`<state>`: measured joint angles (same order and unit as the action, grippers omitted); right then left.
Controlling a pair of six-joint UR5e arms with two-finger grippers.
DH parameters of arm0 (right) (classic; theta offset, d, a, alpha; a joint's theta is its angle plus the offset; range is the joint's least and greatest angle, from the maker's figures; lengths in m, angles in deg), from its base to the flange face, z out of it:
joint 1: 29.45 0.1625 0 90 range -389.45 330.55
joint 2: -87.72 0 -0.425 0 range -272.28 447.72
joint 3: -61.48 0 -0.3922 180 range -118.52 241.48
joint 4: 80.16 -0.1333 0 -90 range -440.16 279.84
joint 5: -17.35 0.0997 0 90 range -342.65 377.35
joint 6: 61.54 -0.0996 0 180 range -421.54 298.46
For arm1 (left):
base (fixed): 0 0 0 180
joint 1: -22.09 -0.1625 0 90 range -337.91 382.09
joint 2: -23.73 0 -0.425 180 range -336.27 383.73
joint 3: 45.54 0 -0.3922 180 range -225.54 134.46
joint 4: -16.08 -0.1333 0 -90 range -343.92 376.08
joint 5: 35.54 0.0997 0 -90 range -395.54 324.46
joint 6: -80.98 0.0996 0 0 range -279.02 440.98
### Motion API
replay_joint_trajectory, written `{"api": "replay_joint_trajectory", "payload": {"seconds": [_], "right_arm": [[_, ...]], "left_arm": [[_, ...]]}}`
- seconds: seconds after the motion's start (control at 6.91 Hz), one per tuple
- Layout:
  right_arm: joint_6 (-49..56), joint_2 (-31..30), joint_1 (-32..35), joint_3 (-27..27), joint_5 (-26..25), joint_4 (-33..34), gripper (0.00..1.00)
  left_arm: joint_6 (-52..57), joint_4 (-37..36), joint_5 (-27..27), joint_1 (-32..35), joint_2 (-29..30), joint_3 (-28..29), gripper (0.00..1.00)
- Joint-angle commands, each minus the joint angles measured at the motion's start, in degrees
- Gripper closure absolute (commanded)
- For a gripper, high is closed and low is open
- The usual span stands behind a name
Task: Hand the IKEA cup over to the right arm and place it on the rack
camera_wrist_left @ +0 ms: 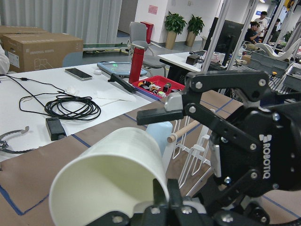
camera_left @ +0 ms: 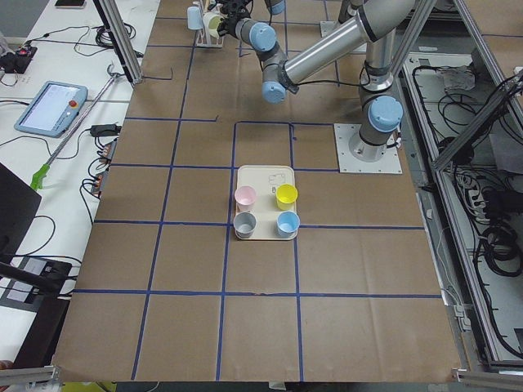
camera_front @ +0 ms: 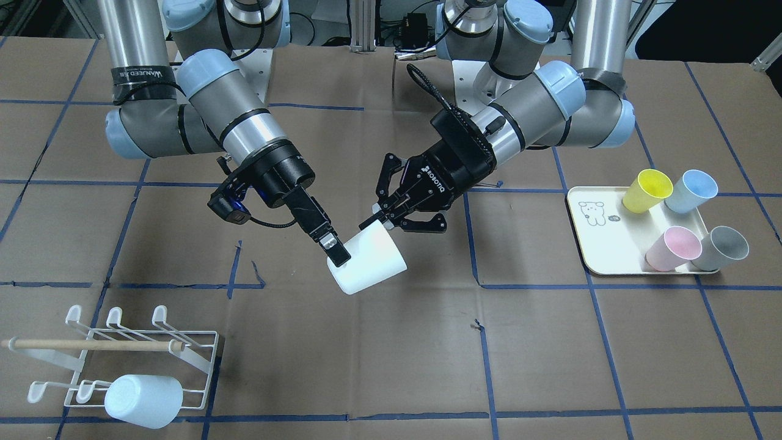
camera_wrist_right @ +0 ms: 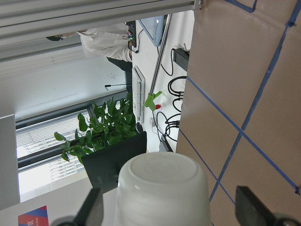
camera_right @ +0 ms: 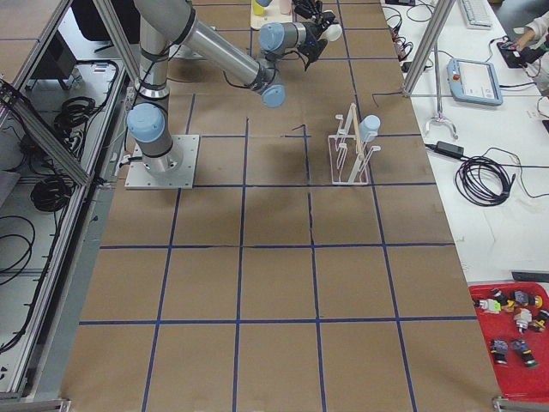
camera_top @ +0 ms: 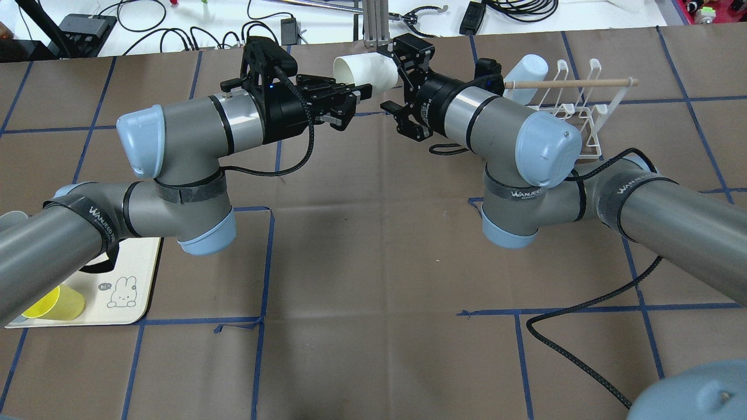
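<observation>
White cup [camera_front: 366, 260]: smooth, matt plastic is noted. Rack [camera_front: 194, 362]: thin wire, coated white, is crossed by a pale bare-wood dowel [camera_front: 91, 345]. Table [camera_front: 391, 366] is covered with matt brown paper, slightly creased.

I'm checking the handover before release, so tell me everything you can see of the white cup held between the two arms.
The white cup is plain, smooth and matt, plastic by its look, tapering from a wide open mouth to a rounded closed base, without handle. It hangs clear of the table, roughly on its side. The left hand is shut on its rim, one finger inside the mouth. The right hand is open, its fingers straddling the base end, gaps showing either side.
</observation>
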<state>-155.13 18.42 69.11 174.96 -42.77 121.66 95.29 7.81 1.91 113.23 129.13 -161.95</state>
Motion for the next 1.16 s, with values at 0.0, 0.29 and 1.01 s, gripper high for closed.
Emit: {"api": "replay_joint_trajectory", "payload": {"seconds": [0.0,0.29,1.01], "right_arm": [[-1.6,2.1,1.4,-2.8,0.0,0.0,0.04],[-2.2,2.5,1.6,-3.4,-0.1,0.0,0.04],[-2.0,2.6,1.5,-3.2,0.1,0.2,0.36]], "left_arm": [[-0.4,0.0,0.1,0.1,-0.1,-0.1,0.91],[-0.6,0.0,0.1,0.2,-0.2,-0.2,0.91],[-1.0,0.0,0.1,0.2,-0.4,-0.3,0.91]]}}
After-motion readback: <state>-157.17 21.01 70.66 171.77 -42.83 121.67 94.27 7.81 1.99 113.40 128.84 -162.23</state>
